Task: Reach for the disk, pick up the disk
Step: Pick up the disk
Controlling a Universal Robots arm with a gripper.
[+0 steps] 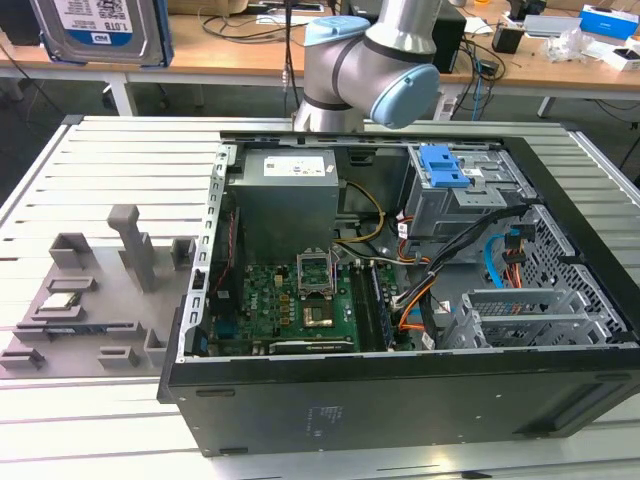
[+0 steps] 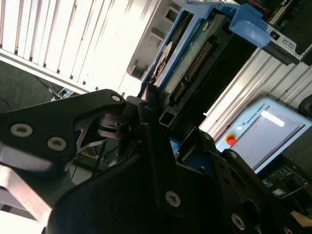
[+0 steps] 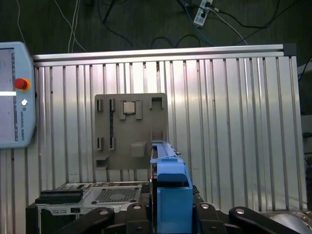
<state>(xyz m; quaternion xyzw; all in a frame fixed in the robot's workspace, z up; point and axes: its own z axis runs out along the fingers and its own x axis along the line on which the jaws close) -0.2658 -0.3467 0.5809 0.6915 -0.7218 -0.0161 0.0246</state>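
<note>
The disk (image 2: 187, 58) is clamped in the gripper (image 2: 152, 109). In the second wrist view the dark fingers (image 2: 157, 146) are closed on one end of it. The connector edge & circuit-board side show, w/ blue rails along the long edges. In the first wrist view the disk (image 3: 168, 195) is edge-on, high above the slatted table (image 3: 234, 122). In the exterior view the disk (image 1: 100, 30) hangs at the exterior view's upper left, label side facing, well clear of the open PC case (image 1: 400, 400). So pick-up looks done, not just the reach.

Handling, my read: metal body, stiff, prob. heavy for its size, no flex. Fragile inside tho, so knocks are bad. The plastic rails are prob. smoother & give a little. Board side & connector pins = no-go for pads. Best hold is across the flat faces or rails near mid-length. An end grip like this leaves weight hanging out & may pivot if the pinch is slack.

Beneath: grey fixture plate (image 3: 129, 129) w/ a small chip (image 3: 128, 107) in a pocket. Teach pendant (image 3: 12, 97) is off to one side.
</note>
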